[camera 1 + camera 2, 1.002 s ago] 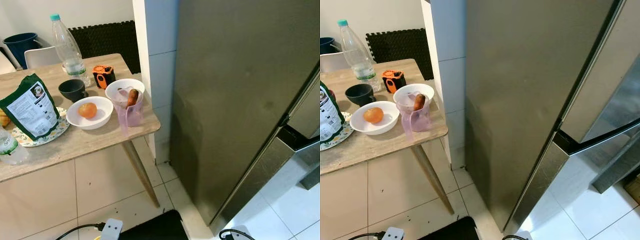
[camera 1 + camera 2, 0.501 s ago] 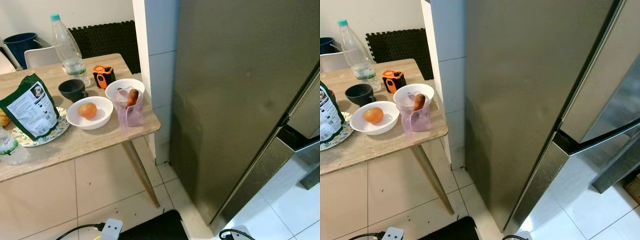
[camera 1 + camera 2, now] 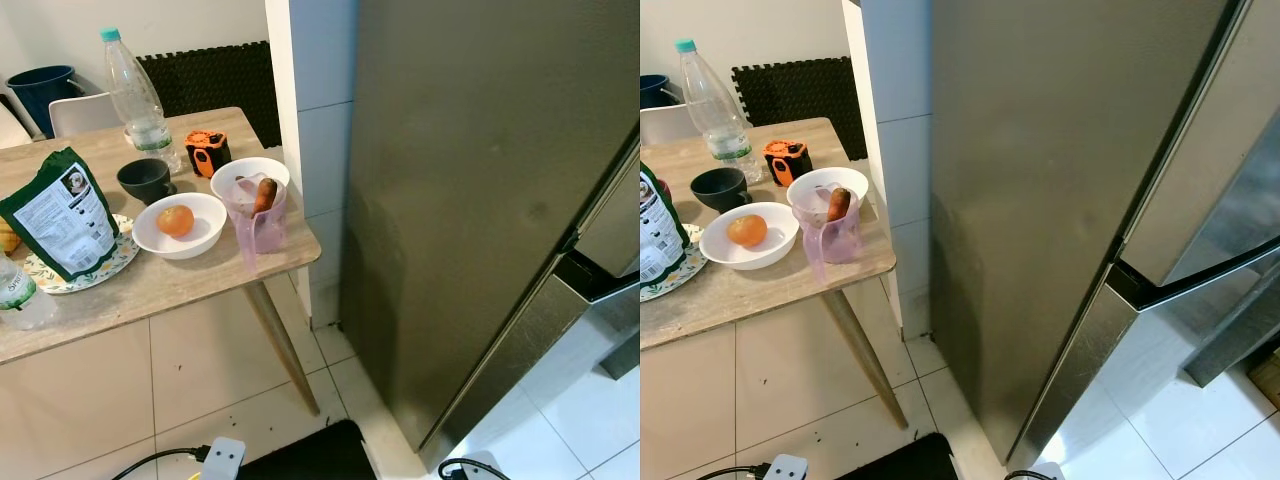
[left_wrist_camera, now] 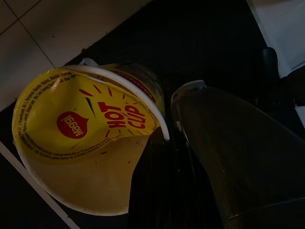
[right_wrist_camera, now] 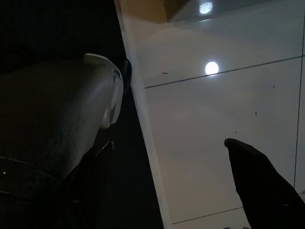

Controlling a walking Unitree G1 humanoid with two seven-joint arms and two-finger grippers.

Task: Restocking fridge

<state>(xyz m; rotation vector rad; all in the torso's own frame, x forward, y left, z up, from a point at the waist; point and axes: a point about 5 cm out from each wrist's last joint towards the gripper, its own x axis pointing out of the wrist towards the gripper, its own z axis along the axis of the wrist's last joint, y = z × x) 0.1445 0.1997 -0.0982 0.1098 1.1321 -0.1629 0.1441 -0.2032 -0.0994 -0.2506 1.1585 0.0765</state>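
Two grippers: both hang low by the robot's legs, over floor tiles and a black mat.
Left gripper: clamped on a yellow instant-noodle cup, labelled "Hot Cup"; a dark finger runs along the cup's side. Paper tub, round white rim, foil lid partly lifted at one edge.
Right gripper: spread wide and holding nothing; one black fingertip shows against glossy pale tiles that mirror ceiling lights.
Floor: cream tiles with dark grout; the white block and black cable are part of the robot's own arm.
Table: pale wood-grain top on slanted legs, to the robot's left, well apart from the grippers.
On the table: white bowl holding an orange fruit; second white bowl with a carrot in a translucent lilac bag near the table's edge; small dark cup; orange-and-black gadget; green foil pouch standing on a patterned plate; tall clear plastic water bottle.
Fridge: tall brushed-steel body straight ahead and right, smooth and matte; its doors look closed.
Risk, cup: the lid is already loose, so tilting the cup could spill its contents.
Risk, fridge: with the door shut, the free right gripper probably has to pull it open; swinging it could knock the held cup.
Risk, bag: it is near the table's edge and could be dragged off.
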